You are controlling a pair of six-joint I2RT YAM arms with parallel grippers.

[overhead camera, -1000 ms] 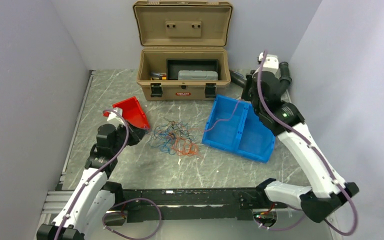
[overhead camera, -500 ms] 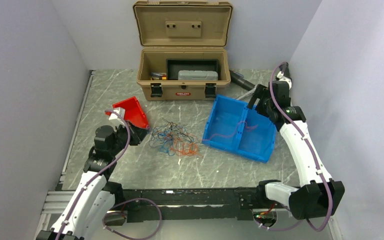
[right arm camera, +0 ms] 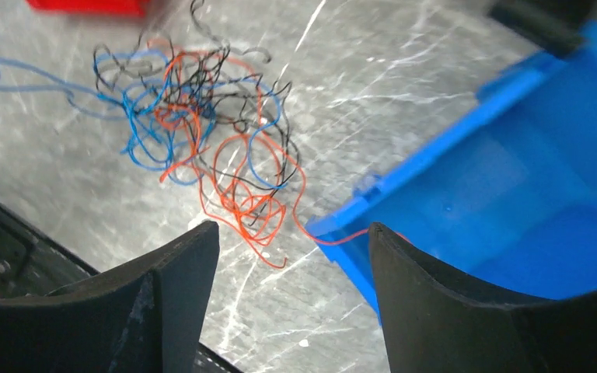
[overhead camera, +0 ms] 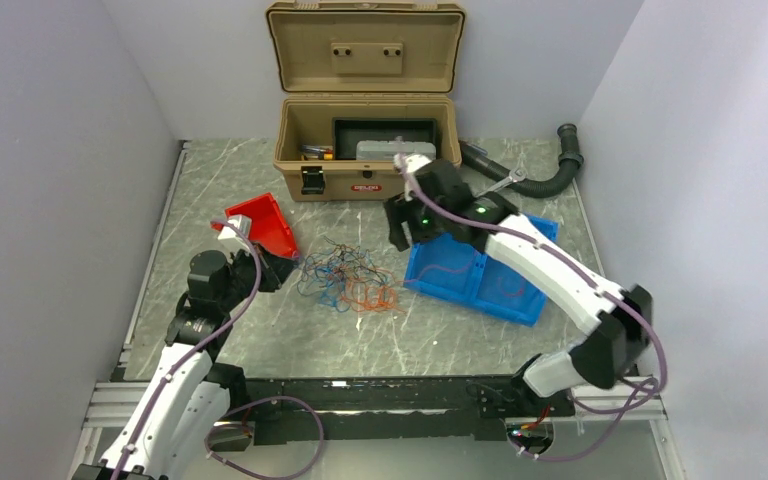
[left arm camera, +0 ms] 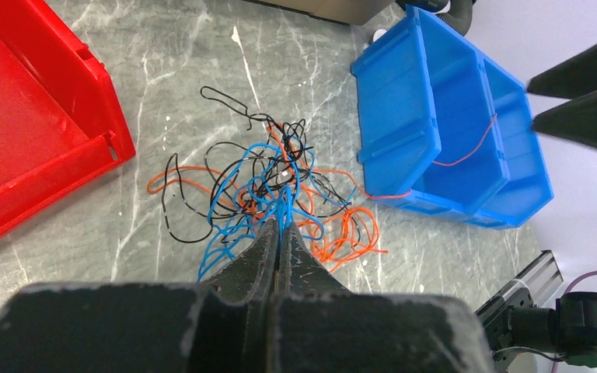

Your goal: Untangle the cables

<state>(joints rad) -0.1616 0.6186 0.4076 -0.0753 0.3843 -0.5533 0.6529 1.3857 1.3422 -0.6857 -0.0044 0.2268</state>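
The cables (overhead camera: 348,275) lie as a loose tangle of thin blue, orange and black wires between the red bin and the blue bin. My left gripper (overhead camera: 278,268) sits at the tangle's left edge, shut on a blue cable (left arm camera: 284,203) that runs into its fingertips. In the left wrist view the tangle (left arm camera: 272,179) spreads just beyond those tips (left arm camera: 280,227). My right gripper (overhead camera: 397,232) hovers open over the blue bin's left wall, nothing between its fingers (right arm camera: 179,264). One orange cable (left arm camera: 470,154) hangs over that wall (right arm camera: 334,239) into the bin.
A red bin (overhead camera: 260,225) stands behind my left gripper. The blue two-compartment bin (overhead camera: 505,290) lies right of the tangle. An open tan toolbox (overhead camera: 365,140) stands at the back, a black corrugated hose (overhead camera: 535,183) to its right.
My right arm has swung from the back right corner across the blue bin to its left wall and opened, leaving an orange cable draped in the bin. The left arm has hardly moved.
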